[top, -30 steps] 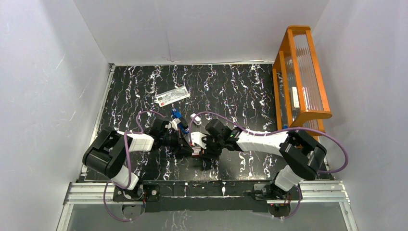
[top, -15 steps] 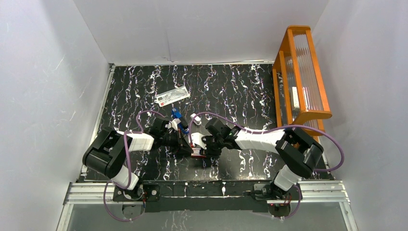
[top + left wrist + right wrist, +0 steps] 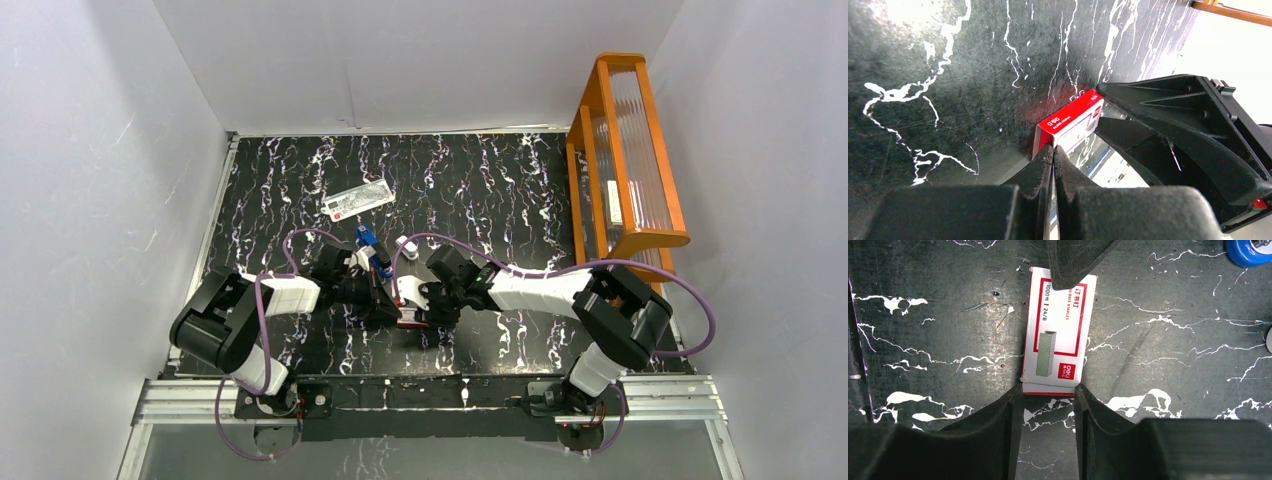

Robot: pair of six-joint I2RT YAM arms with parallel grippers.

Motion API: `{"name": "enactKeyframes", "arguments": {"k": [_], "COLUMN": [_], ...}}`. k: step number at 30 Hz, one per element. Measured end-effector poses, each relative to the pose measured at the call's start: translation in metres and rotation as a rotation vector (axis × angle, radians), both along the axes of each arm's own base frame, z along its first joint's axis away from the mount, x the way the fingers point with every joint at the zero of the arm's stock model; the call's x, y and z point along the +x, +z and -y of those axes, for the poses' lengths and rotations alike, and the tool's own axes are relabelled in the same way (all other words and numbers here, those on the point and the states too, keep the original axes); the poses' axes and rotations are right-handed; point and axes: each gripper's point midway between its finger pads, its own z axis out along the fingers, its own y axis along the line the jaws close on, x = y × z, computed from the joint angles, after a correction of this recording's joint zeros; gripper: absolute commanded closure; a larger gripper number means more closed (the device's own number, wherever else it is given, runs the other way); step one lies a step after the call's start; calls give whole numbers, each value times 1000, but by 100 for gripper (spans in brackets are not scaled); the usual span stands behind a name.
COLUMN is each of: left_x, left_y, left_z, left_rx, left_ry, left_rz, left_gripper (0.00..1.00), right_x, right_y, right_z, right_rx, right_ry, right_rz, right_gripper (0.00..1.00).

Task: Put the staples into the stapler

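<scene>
The red-and-white box of staples [image 3: 1058, 335] lies flat on the table [image 3: 480, 190], toward 6 o'clock from its middle, with the two arms meeting over it. The right gripper [image 3: 1046, 390] has its fingers [image 3: 1010, 405] spread about the width of the box, tips at the two near corners; I cannot tell whether they press on it. From 12 o'clock in the right wrist view, the left gripper [image 3: 1053, 147] reaches onto the far end of the box. Its fingers [image 3: 1044, 160] are drawn almost together with only a sliver between them, and whether a flap is caught there is not clear. The blue stapler [image 3: 368, 243] stands at about 11 o'clock from the box, apart from it. A clear packet [image 3: 358, 200] lies farther out the same way, and an orange rack [image 3: 630, 150] sits at the 3 o'clock edge.

Compared with a second ago, the right arm's elbow has drawn in toward 9 o'clock. The box, stapler and both grippers sit where they were.
</scene>
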Motion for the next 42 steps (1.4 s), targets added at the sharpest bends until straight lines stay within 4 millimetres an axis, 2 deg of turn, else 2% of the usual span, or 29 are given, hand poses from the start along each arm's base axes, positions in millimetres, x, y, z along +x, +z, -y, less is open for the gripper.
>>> {"name": "enactKeyframes", "arguments": {"k": [17,23,28,33,35,38,39,42], "left_x": [2,6,12,12,12,16,18,24], "left_y": [1,6,22,21,20,19,19,20], "left_z": [-12,-28,-39,-56,-61,-69,-72,-80], "left_rx": [48,126,171,225,250,286,298,324], "left_ry": [15,12,-9,0,0,0,0,15], "left_rz": [-9,-35,-15,-32,-37,-42,-41,-36], "left_gripper": [100,100,100,100,100,100,100,100], "right_x": [0,-2,-2,-1,-1,1,2,4], "right_y": [0,0,-1,-1,-1,-1,0,1], "right_z": [4,8,10,12,13,14,14,15], "right_rx": [-23,-48,-59,-80,-82,-89,-91,-93], "right_ry": [7,10,18,16,15,5,-4,-30], "right_rz": [2,-6,-2,5,7,14,20,20], "right_gripper": [57,55,54,51,47,27,23,19]}}
